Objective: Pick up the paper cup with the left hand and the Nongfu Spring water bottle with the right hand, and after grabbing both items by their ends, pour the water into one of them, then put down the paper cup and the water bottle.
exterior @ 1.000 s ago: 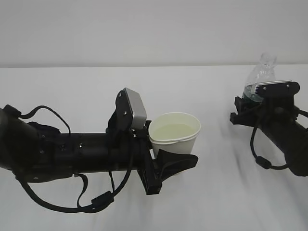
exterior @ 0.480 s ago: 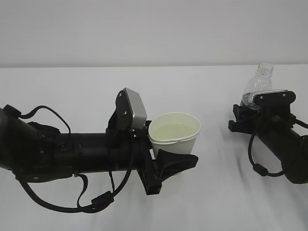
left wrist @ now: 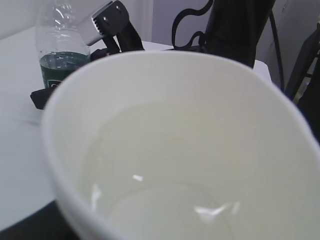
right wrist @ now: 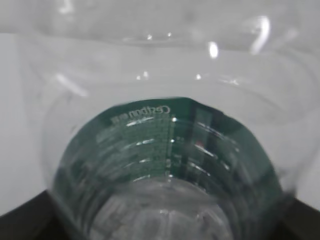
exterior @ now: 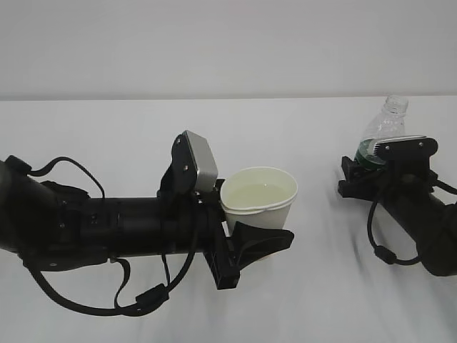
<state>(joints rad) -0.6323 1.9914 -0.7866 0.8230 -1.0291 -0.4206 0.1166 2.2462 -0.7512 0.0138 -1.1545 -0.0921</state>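
My left gripper [exterior: 258, 220] is shut on the white paper cup [exterior: 260, 204], which it holds upright at the middle of the table. The cup fills the left wrist view and has pale water [left wrist: 165, 200] in its bottom. The Nongfu Spring water bottle [exterior: 385, 125] stands upright at the right with no cap, its green label low between the jaws of my right gripper [exterior: 364, 170]. The bottle [right wrist: 165, 150] fills the right wrist view. Only the dark finger [right wrist: 20, 222] edges show at the lower corners, and I cannot tell whether they press the bottle.
The white table [exterior: 107, 121] runs back to a pale wall. My left arm [exterior: 107, 229], with its loose cables, lies across the table's left front. The right arm [exterior: 421, 214] fills the right edge. Behind the cup stand a dark frame and cables [left wrist: 240, 25].
The bottle has come down a little with my right gripper. The left arm and the cup have not moved.
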